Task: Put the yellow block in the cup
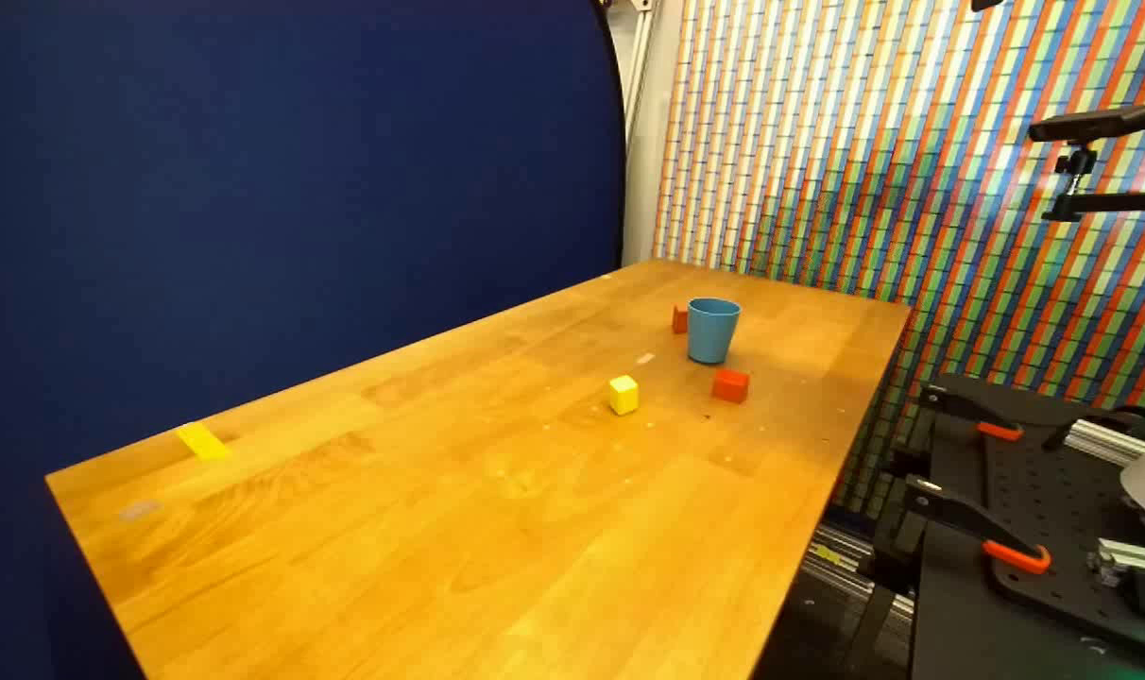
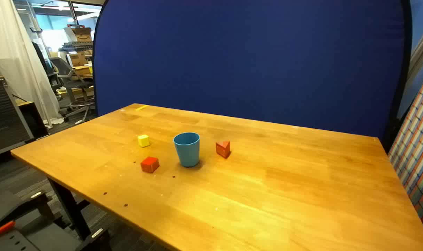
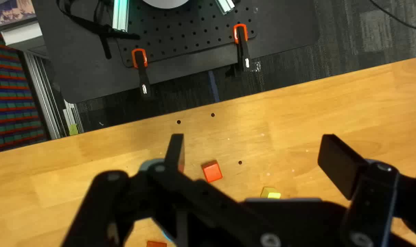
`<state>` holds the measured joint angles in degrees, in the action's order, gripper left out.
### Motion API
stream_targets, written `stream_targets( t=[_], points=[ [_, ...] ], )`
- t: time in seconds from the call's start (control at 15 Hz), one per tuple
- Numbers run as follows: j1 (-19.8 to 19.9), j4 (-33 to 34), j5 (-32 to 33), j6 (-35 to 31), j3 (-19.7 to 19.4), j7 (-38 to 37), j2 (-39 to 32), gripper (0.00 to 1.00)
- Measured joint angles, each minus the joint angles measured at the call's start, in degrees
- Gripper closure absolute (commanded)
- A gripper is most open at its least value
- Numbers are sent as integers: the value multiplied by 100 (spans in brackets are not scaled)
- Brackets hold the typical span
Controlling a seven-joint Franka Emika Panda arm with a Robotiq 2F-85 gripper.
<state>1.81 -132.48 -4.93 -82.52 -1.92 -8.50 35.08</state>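
Note:
The yellow block (image 1: 623,395) stands on the wooden table and also shows in an exterior view (image 2: 143,141). In the wrist view the yellow block (image 3: 271,193) is partly hidden by the gripper body. The blue cup (image 1: 712,332) stands upright on the table, apart from the yellow block, also in an exterior view (image 2: 187,150). In the wrist view only a thin blue edge of the cup (image 3: 166,235) shows beside the gripper linkage. My gripper (image 3: 253,144) is open, with nothing between its fingers, high above the table. It is out of one exterior view, and only a tip of it shows at the top edge of the other.
A red-orange block (image 2: 149,164) stands near the cup, also in the wrist view (image 3: 212,171). A red wedge block (image 2: 223,149) is on the cup's other side. Yellow tape (image 1: 203,440) lies at a far table corner. Orange-tipped clamps (image 3: 139,58) hold the black base plate.

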Motion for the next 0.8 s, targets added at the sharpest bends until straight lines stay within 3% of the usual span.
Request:
stream_targets(
  t=[0.53, 0.8],
  points=[
    [-3, 35, -1, -123, 45, 45, -94, 0],
    [-110, 29, -509, -1168, 243, 46, -1082, 0]
  ],
)
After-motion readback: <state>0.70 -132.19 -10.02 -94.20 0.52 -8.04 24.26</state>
